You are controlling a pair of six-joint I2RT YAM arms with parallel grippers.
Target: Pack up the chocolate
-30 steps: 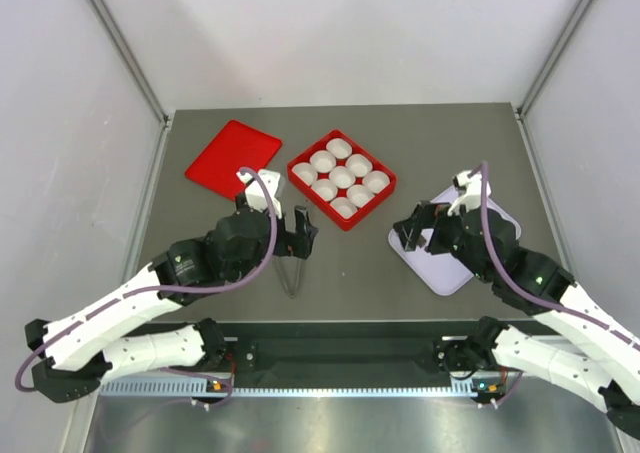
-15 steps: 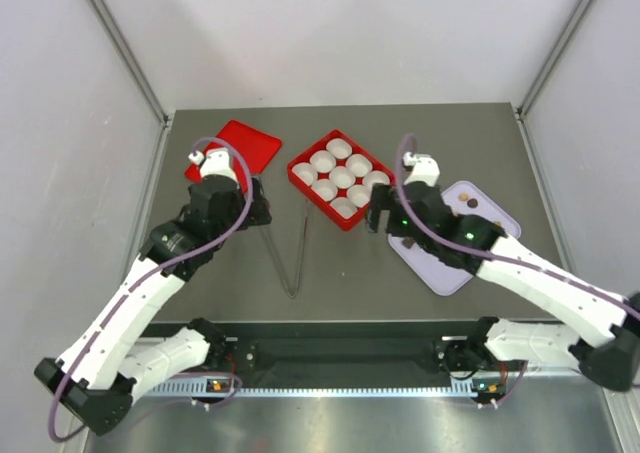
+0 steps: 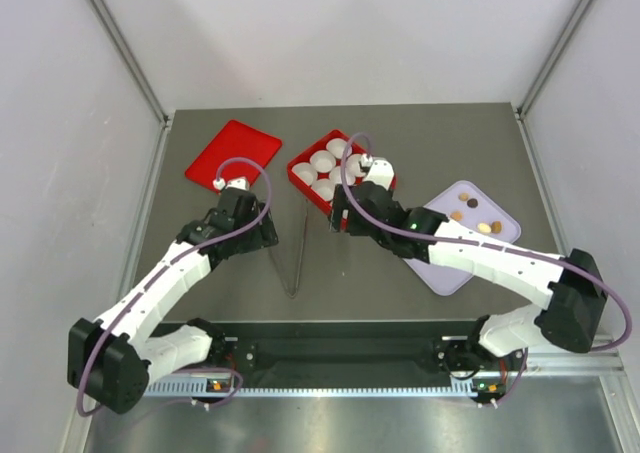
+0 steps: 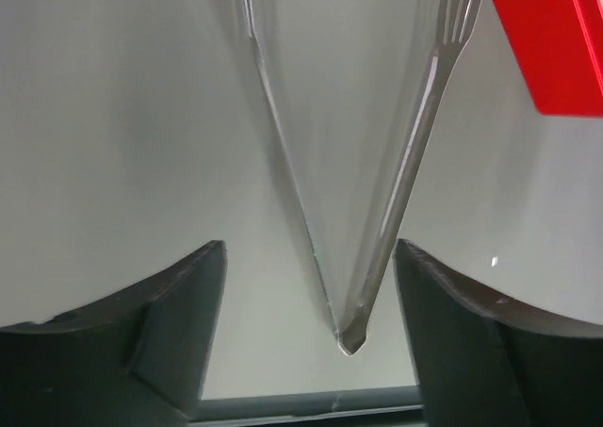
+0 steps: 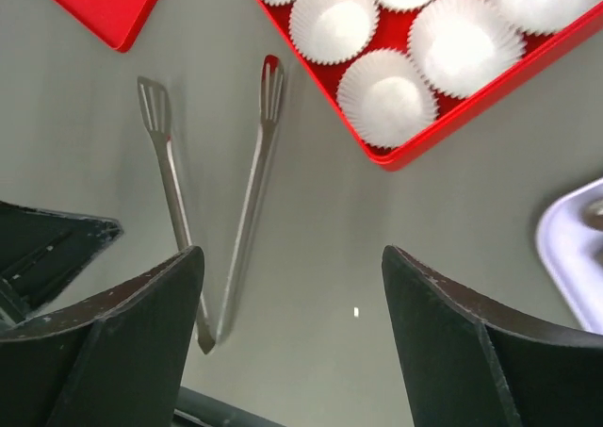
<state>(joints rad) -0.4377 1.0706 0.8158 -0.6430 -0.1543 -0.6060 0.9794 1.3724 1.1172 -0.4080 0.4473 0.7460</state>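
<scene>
Tabletop: both hands swung in this last second. Right hand quit the lavender tray, released, tongs just ahead. Left hand released, tongs hinge between its fingers. Paper cups empty. Chocolate on tray, well right of right hand. Tongs pickup likely next.
</scene>
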